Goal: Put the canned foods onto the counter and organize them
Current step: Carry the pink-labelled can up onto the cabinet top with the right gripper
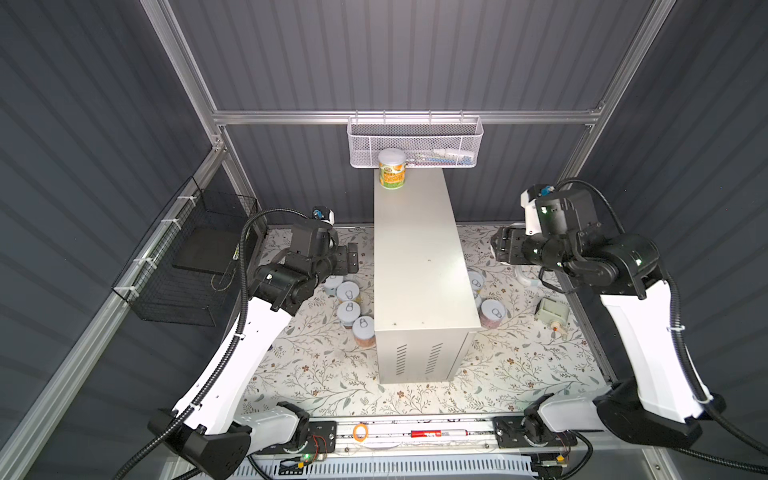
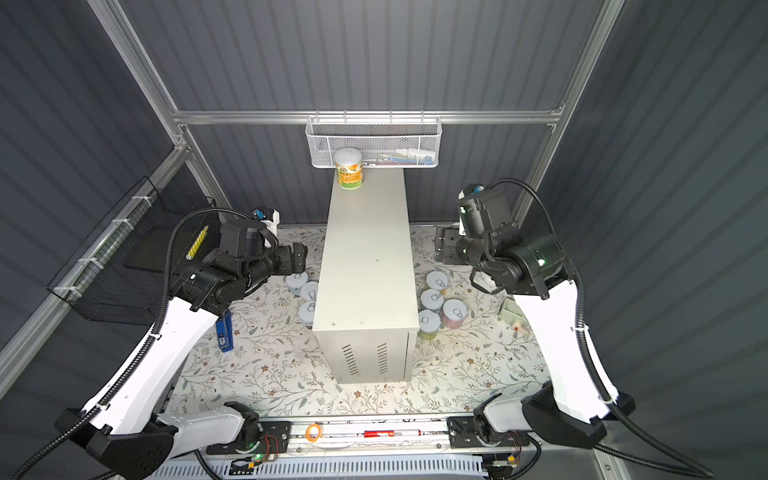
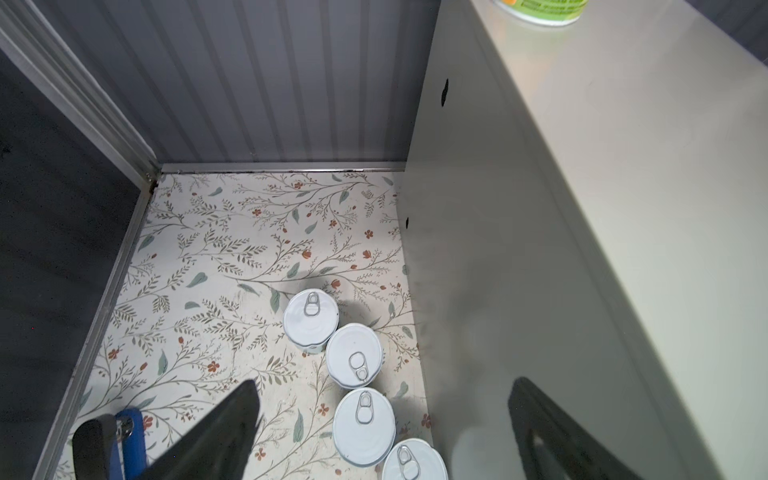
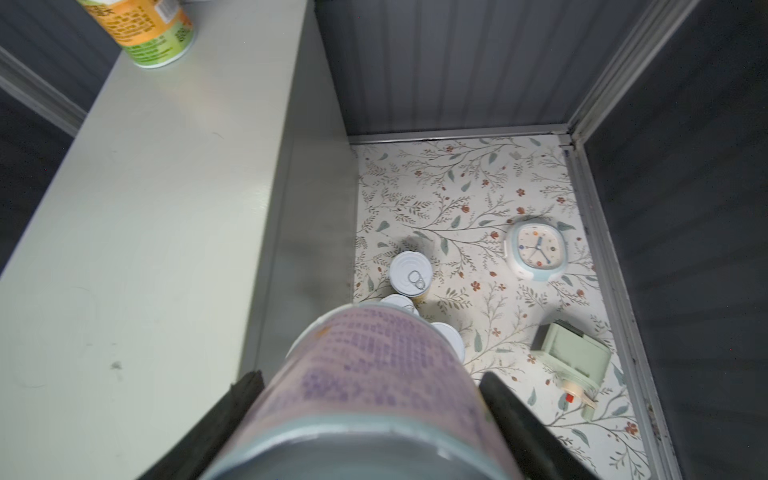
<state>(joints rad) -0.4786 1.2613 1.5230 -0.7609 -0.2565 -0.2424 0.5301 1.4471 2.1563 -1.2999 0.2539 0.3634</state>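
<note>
Cream-white metal box, vent slots on its near end, serves as the surface (image 1: pixel 419 266). It stands mid-cell on the floral mat (image 1: pixel 324 374). One orange-and-green can (image 1: pixel 392 168) stands upright on the far left corner of the surface, just in front of the white mesh basket (image 1: pixel 415 143).

Left pincer (image 3: pixel 386 386): jaws spread wide, nothing between them. It hangs above the left row of cans (image 3: pixel 354 355): four, lids up, pull tabs showing, on the mat close beside the surface's left wall.

Right pincer (image 4: pixel 372 382): clamped on a pink-lavender can (image 4: pixel 374 353), lying on its side between the fingers (image 4: pixel 249 386), clear of the mat, beside the surface's right wall.

Right cluster of cans (image 2: pixel 432 298): four upright on the mat against that wall.

Alarm clock (image 4: pixel 537 249) and pale green device (image 4: pixel 571 361) lie further right. Blue stapler (image 2: pixel 224 330) lies under the left arm.
</note>
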